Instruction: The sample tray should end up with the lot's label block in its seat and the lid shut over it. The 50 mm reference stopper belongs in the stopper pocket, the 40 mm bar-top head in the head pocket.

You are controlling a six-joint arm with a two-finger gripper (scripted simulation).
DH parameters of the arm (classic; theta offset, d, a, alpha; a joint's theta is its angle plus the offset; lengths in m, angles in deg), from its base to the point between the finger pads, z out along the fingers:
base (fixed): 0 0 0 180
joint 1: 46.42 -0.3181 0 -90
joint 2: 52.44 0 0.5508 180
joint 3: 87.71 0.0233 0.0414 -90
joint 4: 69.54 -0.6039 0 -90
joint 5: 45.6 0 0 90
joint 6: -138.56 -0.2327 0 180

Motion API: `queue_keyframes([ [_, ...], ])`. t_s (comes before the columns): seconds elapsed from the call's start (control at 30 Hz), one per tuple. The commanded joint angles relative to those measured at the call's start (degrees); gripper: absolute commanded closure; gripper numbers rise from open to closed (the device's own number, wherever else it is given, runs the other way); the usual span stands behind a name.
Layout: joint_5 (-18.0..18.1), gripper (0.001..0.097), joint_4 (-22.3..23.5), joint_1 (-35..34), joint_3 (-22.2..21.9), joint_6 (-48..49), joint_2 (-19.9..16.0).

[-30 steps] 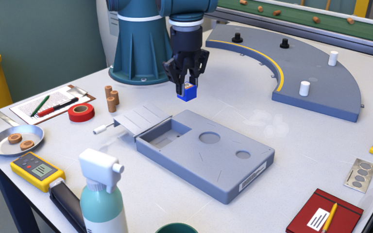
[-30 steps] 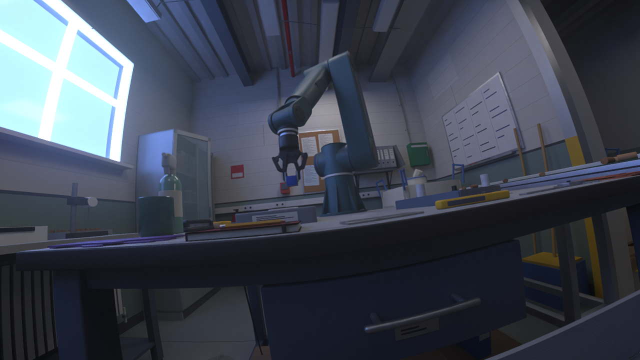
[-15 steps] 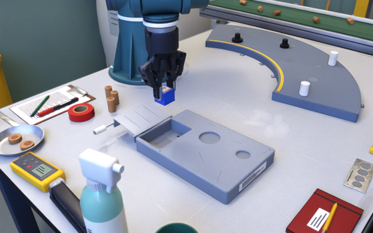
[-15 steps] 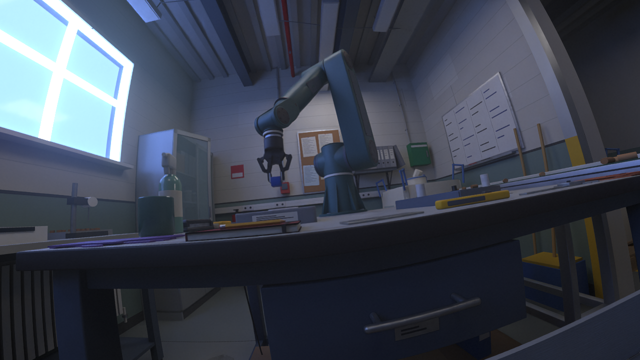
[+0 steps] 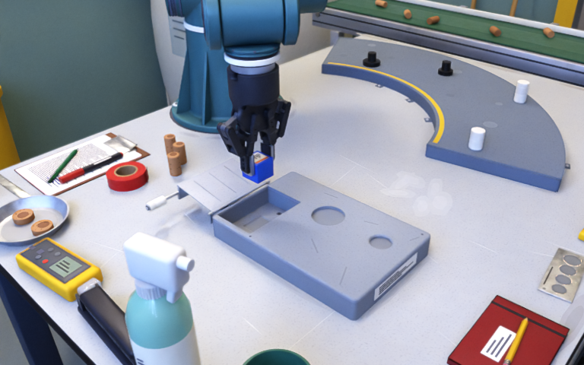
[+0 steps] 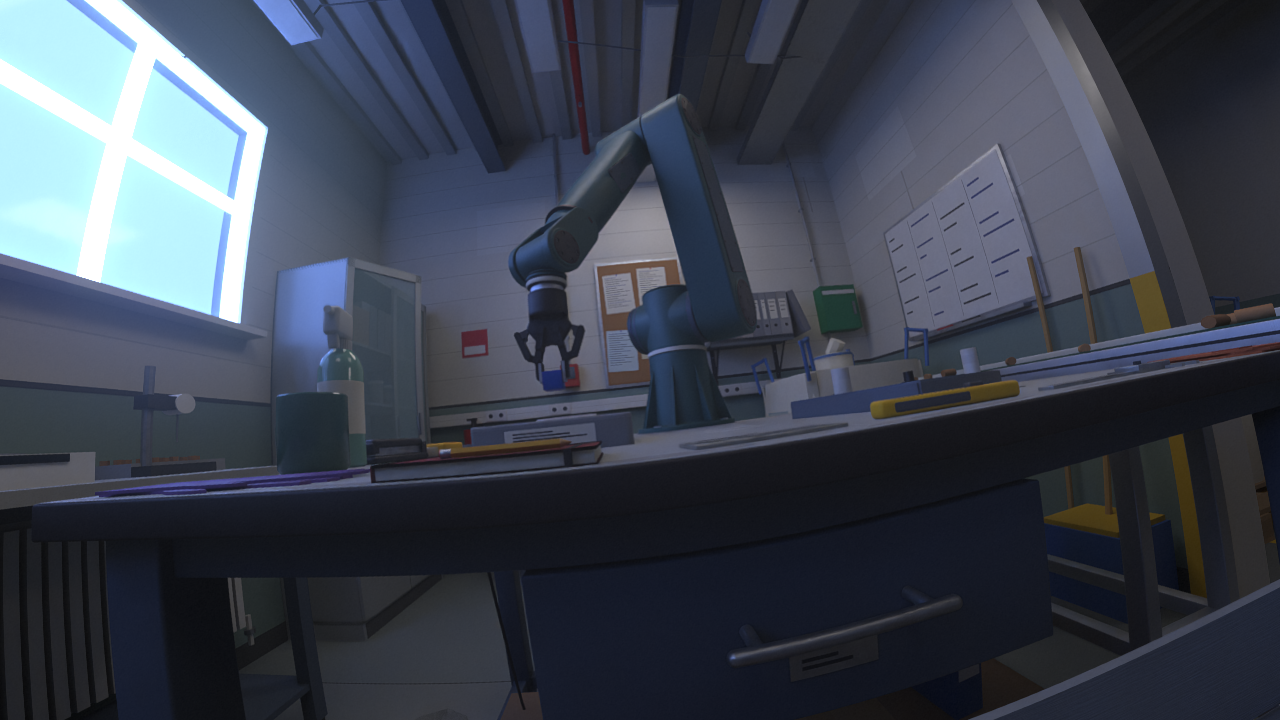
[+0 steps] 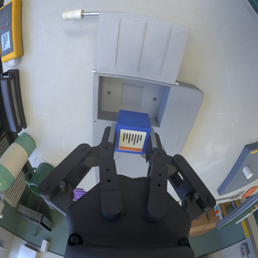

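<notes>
The blue label block (image 5: 258, 168) hangs in the air above the sample tray's (image 5: 321, 241) square seat (image 5: 258, 208), which is empty. The tray's lid (image 5: 215, 185) is swung open above the table beside the seat, its white-knobbed handle (image 5: 158, 202) pointing away. The round stopper pocket (image 5: 327, 215) and the smaller head pocket (image 5: 380, 242) are empty. On the curved grey rack stand two white stoppers (image 5: 476, 138) and two black bar-top heads (image 5: 371, 59). In the wrist camera the block's barcode face (image 7: 132, 138) shows. My gripper (image 5: 255, 160) is closed, holding the label block.
The open lid and its handle jut out from the tray's left end. Beyond them stand three corks (image 5: 174, 154) and a red tape roll (image 5: 127, 175). A spray bottle (image 5: 159, 301), a yellow meter (image 5: 58, 267) and a green mug (image 5: 275, 357) line the near edge.
</notes>
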Motion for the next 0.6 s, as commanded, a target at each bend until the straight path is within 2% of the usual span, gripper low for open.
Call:
queue_keyframes([
  [0.0,0.83,0.0901,0.0,0.0,0.09,0.0,-0.83],
  [0.3,8.29,0.0901,0.0,0.02,0.19,0.02,-8.16],
  [0.57,9.96,0.0901,0.0,0.03,0.06,0.03,-9.86],
])
